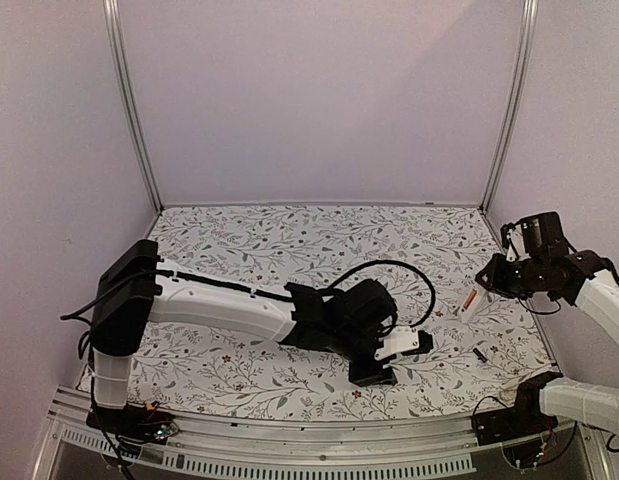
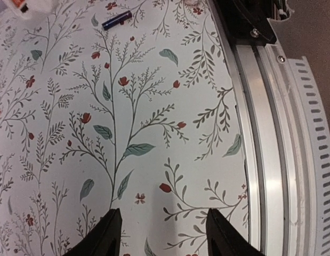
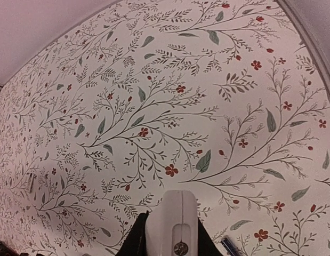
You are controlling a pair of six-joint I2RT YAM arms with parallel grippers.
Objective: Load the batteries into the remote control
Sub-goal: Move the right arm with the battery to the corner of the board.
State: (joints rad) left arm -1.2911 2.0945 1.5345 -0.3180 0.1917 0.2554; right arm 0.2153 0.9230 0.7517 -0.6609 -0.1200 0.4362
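Observation:
My right gripper (image 1: 486, 284) is shut on the white remote control (image 1: 473, 300) and holds it tilted above the table's right side. In the right wrist view the remote (image 3: 172, 218) stands between my fingers, with a slot and a metal contact showing. An orange-red patch (image 1: 470, 297) shows at the remote's lower end, which may be the orange-red battery. The dark battery (image 1: 480, 353) lies loose on the cloth and also shows in the left wrist view (image 2: 117, 20). My left gripper (image 1: 374, 374) is open and empty (image 2: 162, 234), low over the cloth left of that battery.
The floral cloth (image 1: 289, 250) covers the table. The metal front rail (image 2: 271, 160) runs close beside my left gripper. White walls and corner posts (image 1: 134, 110) close in the back and sides. A black cable (image 1: 419, 280) loops above the left wrist.

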